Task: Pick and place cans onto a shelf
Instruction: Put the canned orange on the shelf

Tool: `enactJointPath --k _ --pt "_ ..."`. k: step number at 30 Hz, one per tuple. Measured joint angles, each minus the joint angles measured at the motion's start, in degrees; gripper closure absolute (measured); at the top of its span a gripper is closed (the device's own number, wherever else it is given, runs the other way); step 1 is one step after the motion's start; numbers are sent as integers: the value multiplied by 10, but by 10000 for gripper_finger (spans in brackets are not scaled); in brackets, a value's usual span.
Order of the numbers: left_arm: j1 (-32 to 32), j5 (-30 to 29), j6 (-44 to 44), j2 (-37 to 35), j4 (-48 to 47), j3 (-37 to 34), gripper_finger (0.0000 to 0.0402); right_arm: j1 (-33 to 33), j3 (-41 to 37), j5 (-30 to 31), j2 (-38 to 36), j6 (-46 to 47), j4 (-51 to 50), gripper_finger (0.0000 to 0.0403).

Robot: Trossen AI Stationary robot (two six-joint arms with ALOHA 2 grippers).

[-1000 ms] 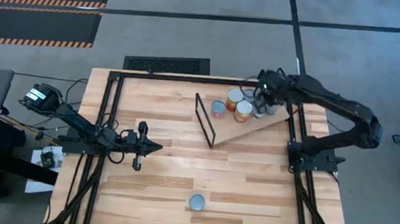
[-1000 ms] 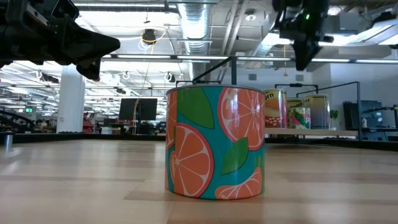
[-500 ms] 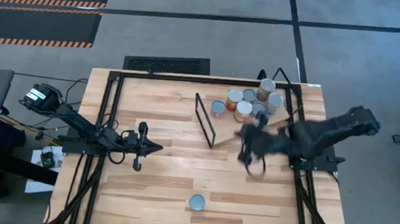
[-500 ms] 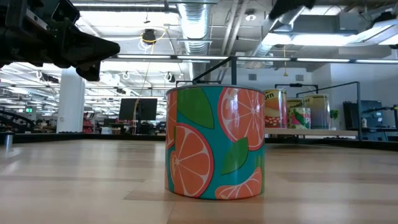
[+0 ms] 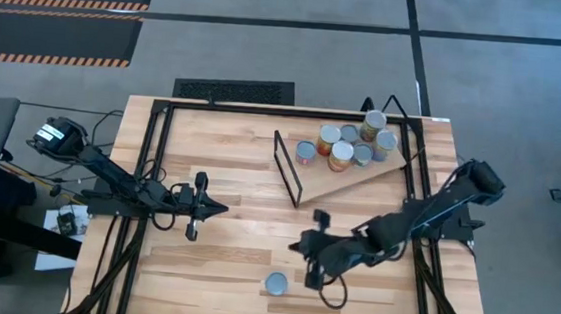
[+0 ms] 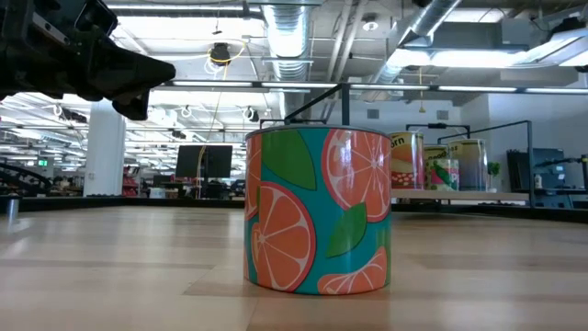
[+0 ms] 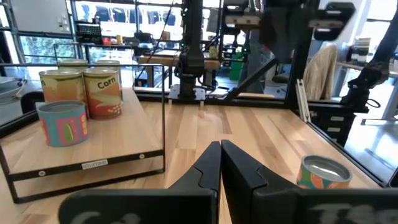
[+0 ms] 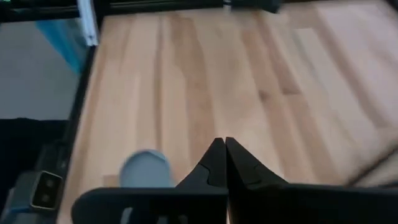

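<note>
Since half a second ago the right gripper (image 5: 311,252) has swung from beside the shelf (image 5: 351,178) toward the lone can (image 5: 276,283), which lies at its seven o'clock.

High view: seven cans cluster on the shelf; the left gripper (image 5: 218,205) waits mid-table.

Low view: an orange-slice can (image 6: 318,211) stands upright.

Left wrist: fingers (image 7: 208,165) pressed together.

Right wrist: fingers (image 8: 213,160) pressed together, empty.

Open-plan lab — exposed ceiling ducts (image 6: 285,28), monitor (image 6: 204,161), hazard-striped floor mats (image 5: 56,9).
</note>
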Motion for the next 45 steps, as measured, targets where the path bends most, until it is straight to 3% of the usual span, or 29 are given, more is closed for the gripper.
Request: enactJointPath --k 3,14,27,45 --pt "0 0 0 0 -2 0 401 -5 13 -33 34 -8 32 398" --pt "0 -1 4 0 -7 0 401 -4 181 -103 161 -80 -52 399" --pt "0 -4 -7 0 -25 0 401 0 216 -181 245 -103 -40 387" --pt "0 -5 -11 0 -24 0 401 34 217 -152 244 -98 -125 245"
